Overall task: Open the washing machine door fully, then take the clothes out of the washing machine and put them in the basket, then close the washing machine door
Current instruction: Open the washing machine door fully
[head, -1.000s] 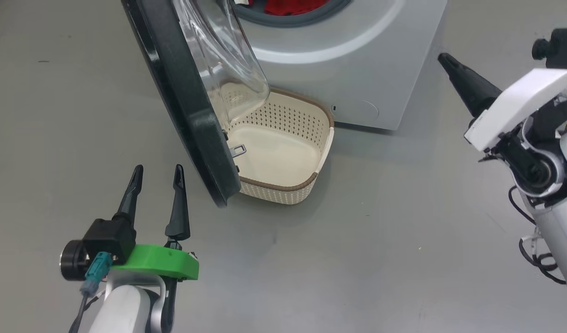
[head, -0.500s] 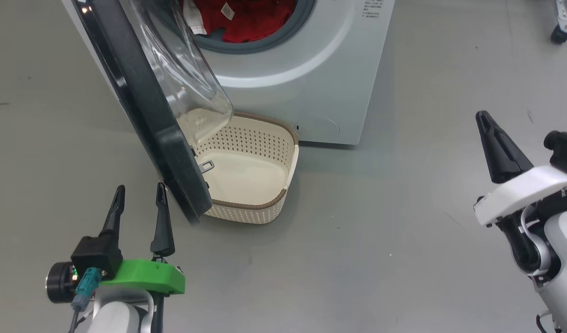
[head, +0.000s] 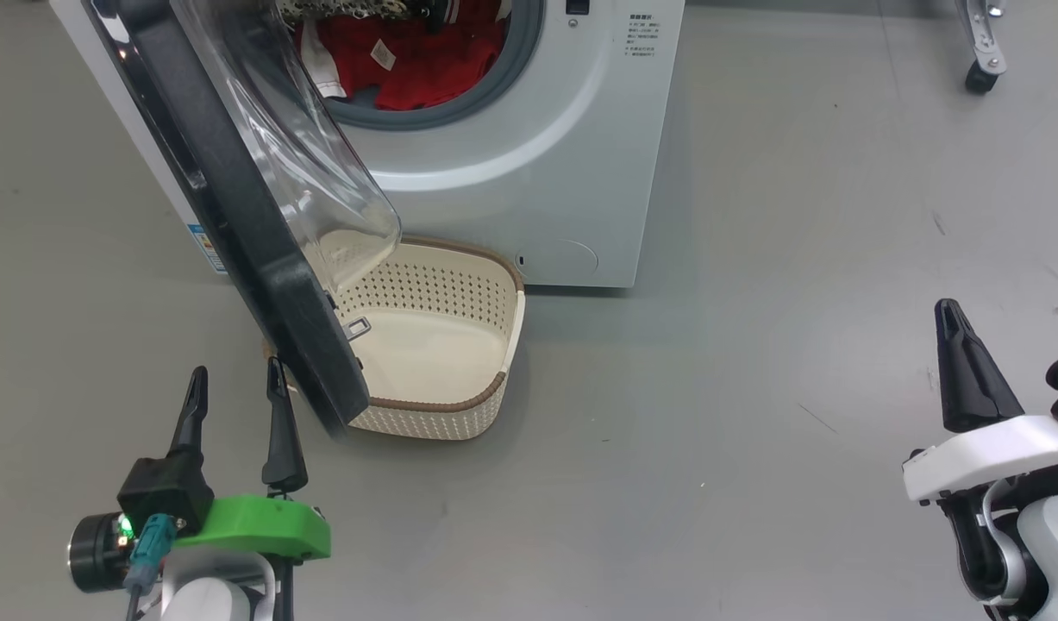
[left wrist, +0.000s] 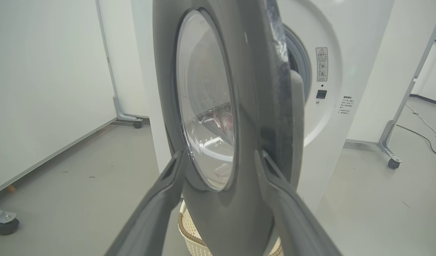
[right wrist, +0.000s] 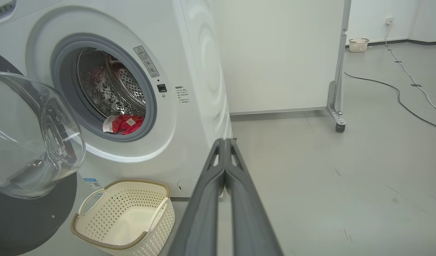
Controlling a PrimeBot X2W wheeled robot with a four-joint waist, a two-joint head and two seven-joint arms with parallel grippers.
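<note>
Your left claw (head: 235, 369) sits at the lower left of the head view with its fingers (head: 278, 431) spread wide and nothing between them. The inner one is just beside the bottom edge of the door (head: 244, 233); I can't tell whether it touches. Your right claw (head: 948, 309), at the lower right, has its fingers pressed together, empty and well apart from everything.

The door stands swung out from the washing machine (head: 563, 155), running from the upper left toward the centre of the head view. Its glass bowl (head: 322, 190) overhangs the left part of the basket (head: 425, 418). Expect it to be stiff and fairly heavy, moving only along its own arc. The glossy black rim looks slippery, so pushing flat on the outer face near the free edge likely serves you better than pinching. Keep off the glass.

The clothes (head: 408, 69) lie at the mouth of the drum (right wrist: 107, 89), top of the head view, heaped red against the grey rubber ring (head: 442, 110). They're soft, light and limp, so they'll drape, stretch and may drag a second piece along. Pinch a thick fold at the front of the heap.

The basket stands on the floor (head: 710, 388) just in front of the machine, below the opening, and it is empty. It's light plastic, so a nudge from the door or a claw could slide it.
</note>
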